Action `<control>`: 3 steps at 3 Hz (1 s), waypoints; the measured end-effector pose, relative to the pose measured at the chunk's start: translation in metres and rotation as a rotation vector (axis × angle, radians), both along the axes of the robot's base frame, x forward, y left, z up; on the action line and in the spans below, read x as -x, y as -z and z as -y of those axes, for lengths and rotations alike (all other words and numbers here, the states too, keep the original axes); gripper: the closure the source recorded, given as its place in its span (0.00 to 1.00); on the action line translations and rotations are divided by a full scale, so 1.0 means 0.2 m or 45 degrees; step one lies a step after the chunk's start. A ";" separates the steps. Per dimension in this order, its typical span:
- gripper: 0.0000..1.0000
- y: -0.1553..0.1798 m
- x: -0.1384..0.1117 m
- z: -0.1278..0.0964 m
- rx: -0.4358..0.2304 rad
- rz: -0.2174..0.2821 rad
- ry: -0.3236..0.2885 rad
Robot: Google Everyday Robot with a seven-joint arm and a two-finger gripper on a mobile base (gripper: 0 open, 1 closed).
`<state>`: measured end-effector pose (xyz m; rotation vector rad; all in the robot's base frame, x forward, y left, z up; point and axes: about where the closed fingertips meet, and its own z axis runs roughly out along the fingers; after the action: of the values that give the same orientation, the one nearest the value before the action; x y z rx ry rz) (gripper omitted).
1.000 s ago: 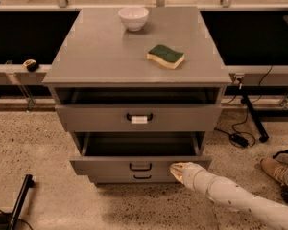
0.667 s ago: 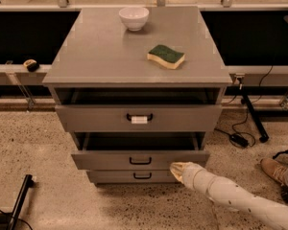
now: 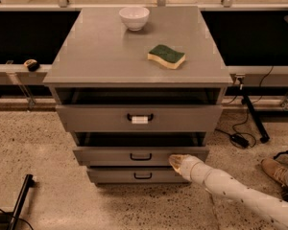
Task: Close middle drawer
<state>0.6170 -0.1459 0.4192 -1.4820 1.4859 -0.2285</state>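
We see the gripper [image 3: 176, 160] pressed against the front of the middle drawer [image 3: 105, 155], to the right of its handle [image 3: 140, 156]. The drawer stands slightly out, between the top drawer [image 3: 96, 119] and the bottom drawer [image 3: 113, 175]. On the cabinet top [image 3: 101, 56], a white bowl [image 3: 134, 17] sits near the far edge and a sponge [image 3: 166, 56] lies towards the right edge.

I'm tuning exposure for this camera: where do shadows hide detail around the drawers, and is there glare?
Camera view: warm, dim overhead light; the cabinet top is evenly lit, without glare. Black shadow fills the gaps above the middle drawer and the top drawer, hiding their insides. The hand, at the middle drawer's front right of its handle, catches a highlight.
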 end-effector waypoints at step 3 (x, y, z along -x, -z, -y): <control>1.00 0.05 -0.17 -0.01 -0.050 0.027 -0.017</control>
<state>0.6505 -0.1437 0.4088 -1.4539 1.4554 -0.2049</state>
